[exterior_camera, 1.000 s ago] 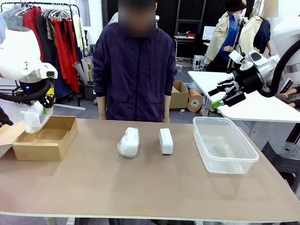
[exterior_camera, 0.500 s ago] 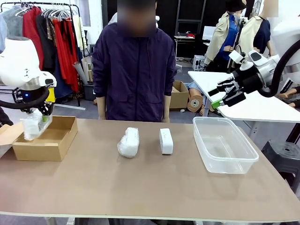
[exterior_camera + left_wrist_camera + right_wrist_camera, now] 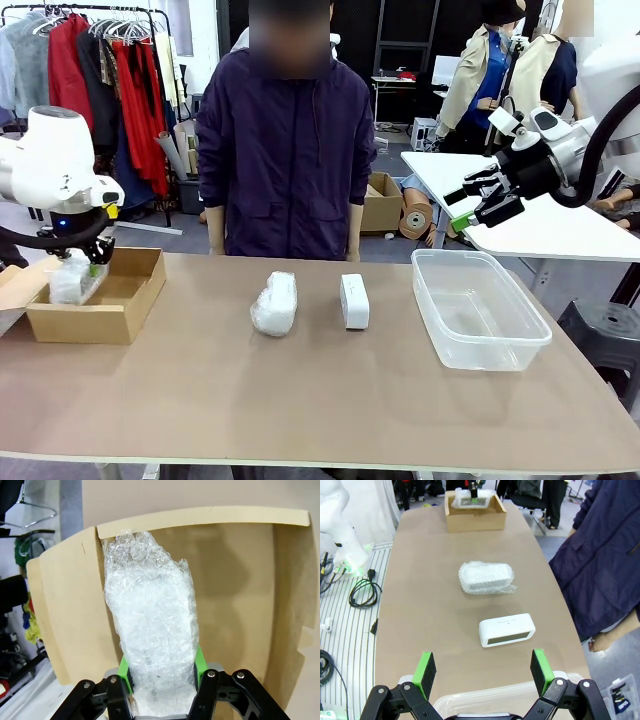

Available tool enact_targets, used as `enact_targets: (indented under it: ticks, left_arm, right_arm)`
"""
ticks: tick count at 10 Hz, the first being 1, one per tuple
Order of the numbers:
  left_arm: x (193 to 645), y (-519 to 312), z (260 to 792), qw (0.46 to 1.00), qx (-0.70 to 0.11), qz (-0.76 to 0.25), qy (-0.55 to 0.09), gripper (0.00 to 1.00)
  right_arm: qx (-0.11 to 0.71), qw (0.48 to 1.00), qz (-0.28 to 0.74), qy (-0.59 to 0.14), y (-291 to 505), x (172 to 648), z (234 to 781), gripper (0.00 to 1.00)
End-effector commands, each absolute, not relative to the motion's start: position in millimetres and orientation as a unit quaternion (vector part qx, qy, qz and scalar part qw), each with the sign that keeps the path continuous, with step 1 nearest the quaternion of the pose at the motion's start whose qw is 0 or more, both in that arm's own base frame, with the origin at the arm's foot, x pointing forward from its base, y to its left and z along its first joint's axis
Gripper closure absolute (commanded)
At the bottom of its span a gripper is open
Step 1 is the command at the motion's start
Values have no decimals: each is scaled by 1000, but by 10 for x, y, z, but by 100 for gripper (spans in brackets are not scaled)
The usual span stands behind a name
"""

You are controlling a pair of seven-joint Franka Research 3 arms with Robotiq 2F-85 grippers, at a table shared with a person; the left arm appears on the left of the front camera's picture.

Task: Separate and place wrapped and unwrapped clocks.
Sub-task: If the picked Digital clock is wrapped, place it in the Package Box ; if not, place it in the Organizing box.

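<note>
Over the open brown cardboard box (image 3: 85,325), my left end effector (image 3: 162,680) is gripping a lumpy bundle in whitish bubble wrap (image 3: 150,615), its long side lying roughly level across the box. My right end effector (image 3: 483,666) is hanging open, far away.

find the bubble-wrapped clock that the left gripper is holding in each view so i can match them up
Front view: far left, the wrapped clock sits low in the cardboard box, under the left gripper.
Left wrist view: centre, the wrapped clock rises between the green pads, with the box wall behind it.
Right wrist view: top edge, small, the wrapped clock is inside the box.
Shared landmark: the cardboard box.
</note>
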State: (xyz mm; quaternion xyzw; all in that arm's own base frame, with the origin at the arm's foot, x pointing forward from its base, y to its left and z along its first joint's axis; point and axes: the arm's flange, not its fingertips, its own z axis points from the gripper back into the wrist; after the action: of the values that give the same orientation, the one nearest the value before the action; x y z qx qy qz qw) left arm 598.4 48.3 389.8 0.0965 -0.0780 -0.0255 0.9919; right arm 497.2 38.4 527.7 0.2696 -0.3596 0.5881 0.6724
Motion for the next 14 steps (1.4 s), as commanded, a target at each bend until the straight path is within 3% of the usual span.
enact_targets:
  ticks: [1,13,14]
  left_arm:
    - [6035,473,3899,989,120,-19,-87,100]
    - [6112,478,3782,990,121,-7,-74,100]
    - [6113,484,3777,990,125,-9,-72,96]
  right_arm:
    - [271,668,591,-362,395,4964,5297,0]
    - [271,668,591,-362,395,4964,5297,0]
    - [271,668,591,-362,395,4964,5297,0]
